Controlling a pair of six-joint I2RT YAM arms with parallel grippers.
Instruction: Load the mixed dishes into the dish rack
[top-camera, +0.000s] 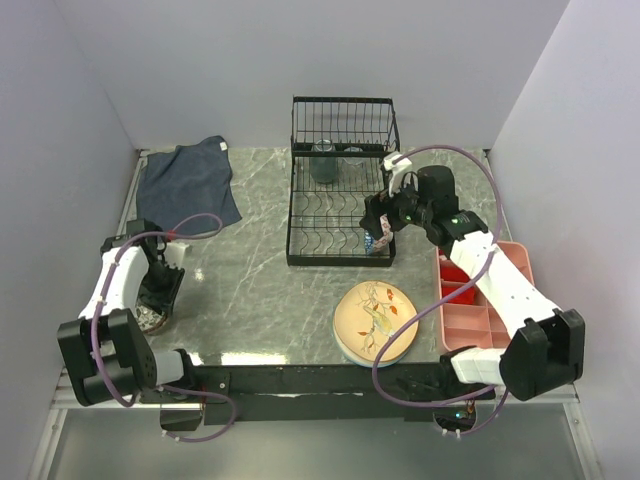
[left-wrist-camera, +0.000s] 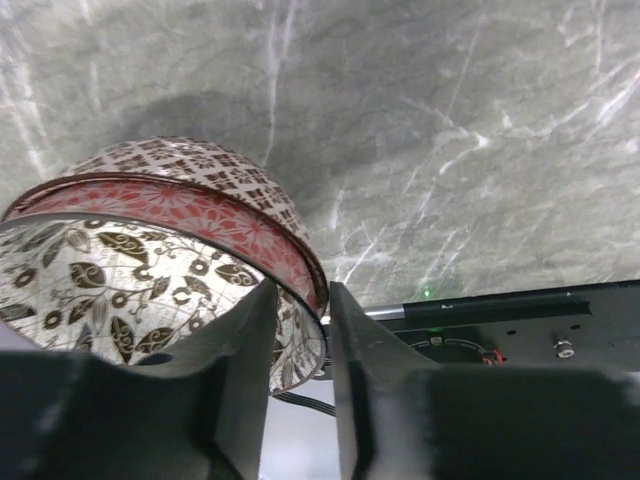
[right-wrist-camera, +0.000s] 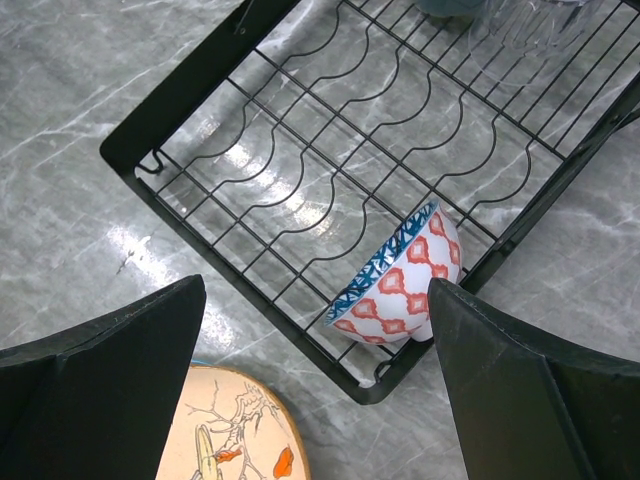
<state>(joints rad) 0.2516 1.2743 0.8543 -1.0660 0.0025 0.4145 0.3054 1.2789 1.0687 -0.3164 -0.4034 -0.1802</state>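
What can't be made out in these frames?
- Top view: the left gripper covers most of the patterned bowl.
- Left wrist view: the gripper straddles that bowl's rim, but contact isn't visible.
- Top view: the right gripper hides most of the red-and-blue bowl.
- Right wrist view: items at the back of the dish rack are cut off by the top edge, and the peach plate by the bottom edge.

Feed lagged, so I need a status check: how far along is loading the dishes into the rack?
Done: the red-and-blue bowl lies tilted in the dish rack near its front corner, under the open right tool, and a mug stands at the back. In hand: the left tool straddles the floral bowl's rim. Left: that bowl, the one nested with it and the stacked plates, all outside the rack.
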